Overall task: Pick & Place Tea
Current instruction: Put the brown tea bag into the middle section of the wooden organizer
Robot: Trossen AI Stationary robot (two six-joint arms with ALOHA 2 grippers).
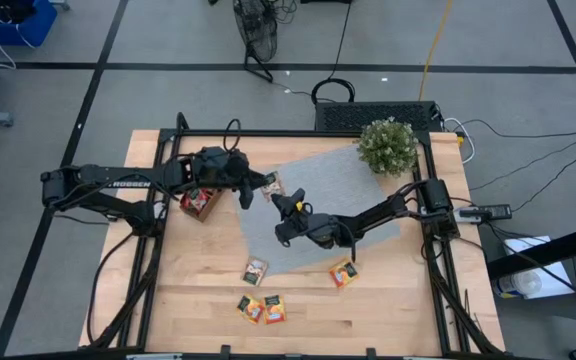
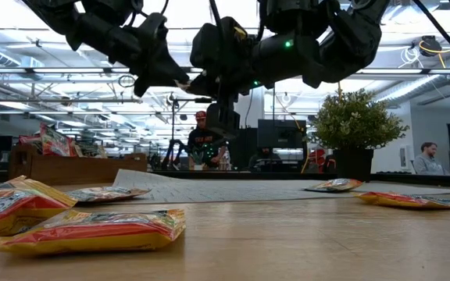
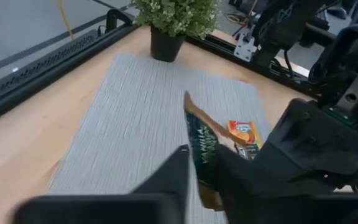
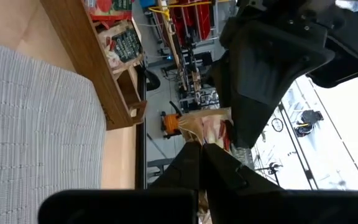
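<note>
One tea sachet (image 1: 271,185), with a dark green label and orange print, hangs in the air above the grey mat (image 1: 338,190), between my two grippers. My left gripper (image 1: 254,190) comes from the table's left and is closing on it. My right gripper (image 1: 286,203) comes from the right and is shut on it. The sachet also shows in the left wrist view (image 3: 202,144) and the right wrist view (image 4: 205,127). Other sachets lie flat on the table (image 1: 255,270) (image 1: 343,272) (image 1: 262,308). The wooden tray (image 1: 200,200) holds several more. My left gripper has the sachet's near end (image 3: 199,158) between its two fingers, coming roughly level from the table's left. The sachet stands on edge, lifted clear of the mat, and sticks out beyond the fingertips. My right gripper pinches the sachet's opposite edge (image 4: 205,138) at the tips of its shut fingers, coming from the table's right. The sachet is clear of the mat, spanning the gap between the two grippers.
A potted plant (image 1: 388,145) stands at the mat's far right corner. The tray sits at the table's left, under the left arm. Loose sachets lie near the front edge (image 2: 92,226) (image 2: 405,200). People show in the room beyond the table.
</note>
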